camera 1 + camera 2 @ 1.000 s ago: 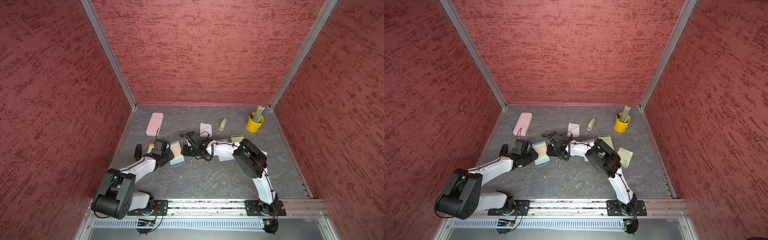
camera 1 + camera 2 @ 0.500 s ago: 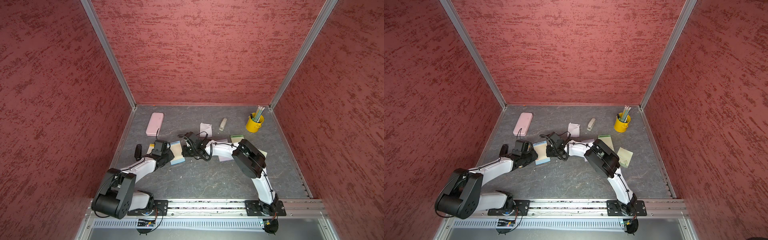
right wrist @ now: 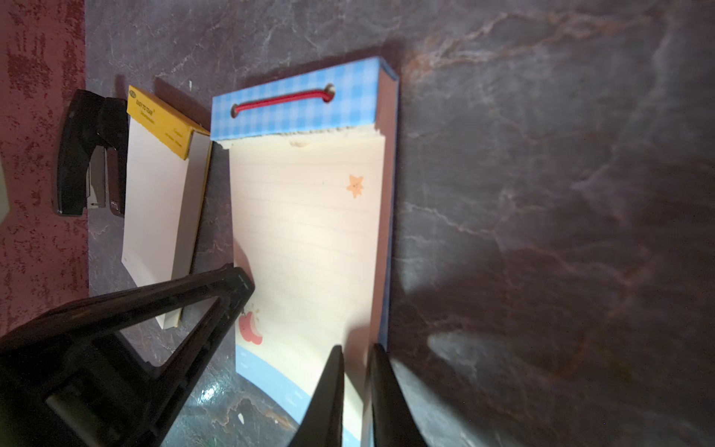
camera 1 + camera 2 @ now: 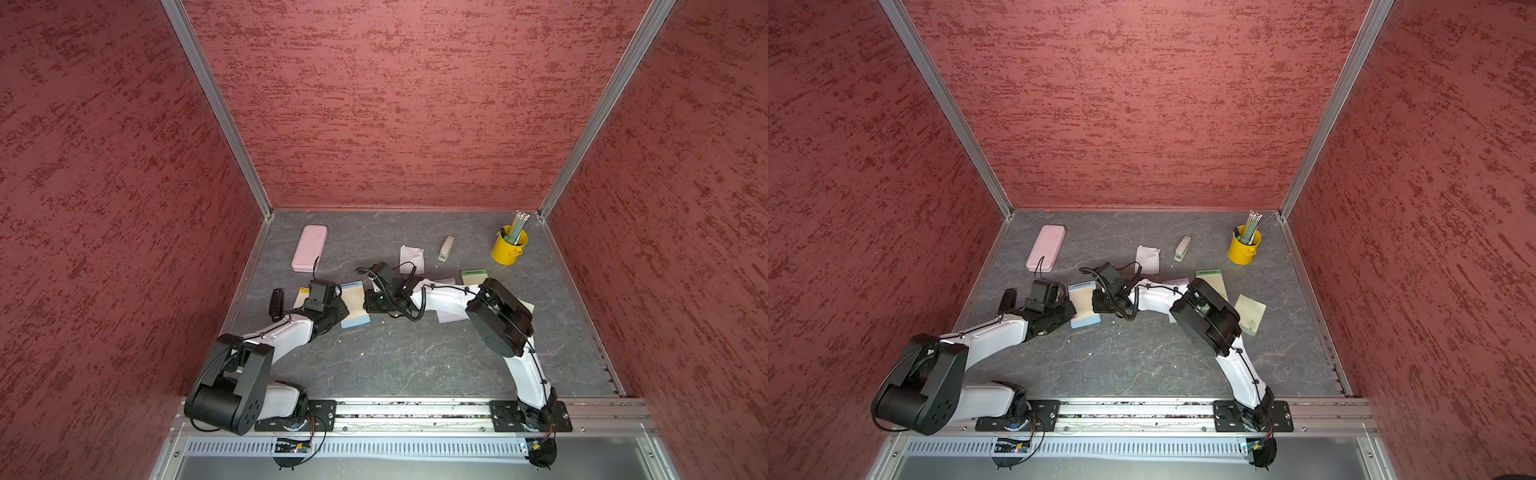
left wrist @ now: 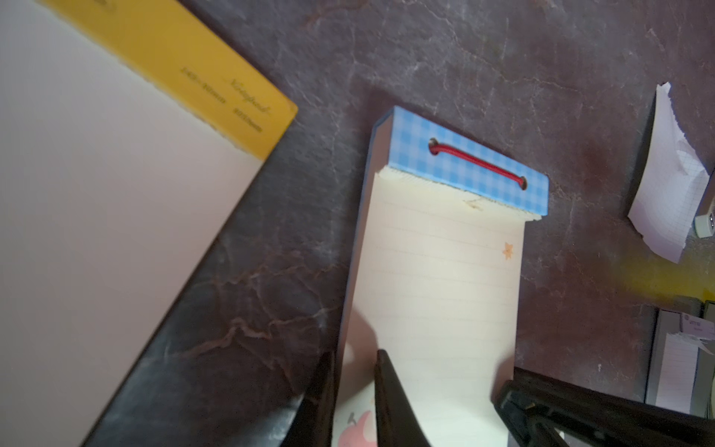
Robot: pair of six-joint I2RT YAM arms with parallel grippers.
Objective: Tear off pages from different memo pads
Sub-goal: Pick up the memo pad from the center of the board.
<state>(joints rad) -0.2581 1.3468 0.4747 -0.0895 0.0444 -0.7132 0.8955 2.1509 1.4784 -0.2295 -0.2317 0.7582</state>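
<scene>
Left of centre on the grey table (image 4: pixel 395 361), the blue-checked memo pad (image 4: pixel 354 302) lies flat between the two arms. Its strip with the red cord is at the far end, and its cream top page (image 3: pixel 309 216), printed with an orange star, faces up. Toward the near end, the left gripper (image 5: pixel 355 354) has its jaws clenched over one long edge of the pad. The right gripper (image 3: pixel 358 348) has its jaws pinched almost together over the opposite edge, near the corner. Whether either holds only the top page or the pad's whole thickness is hard to tell. Just beside this pad, on the left arm's side, lies the yellow-strip memo pad (image 3: pixel 158 201), with a black stapler (image 3: pixel 89 154) beyond it. A lilac memo pad shows under the right arm, near the green-strip memo pad (image 4: pixel 1209 279) and a loose pale green page (image 4: pixel 1250 311). Farther back sit a crumpled gridded page (image 4: pixel 411 259), a pink case (image 4: pixel 309 248), a beige stapler (image 4: pixel 446 248) and a yellow cup of pencils (image 4: pixel 509 249).
</scene>
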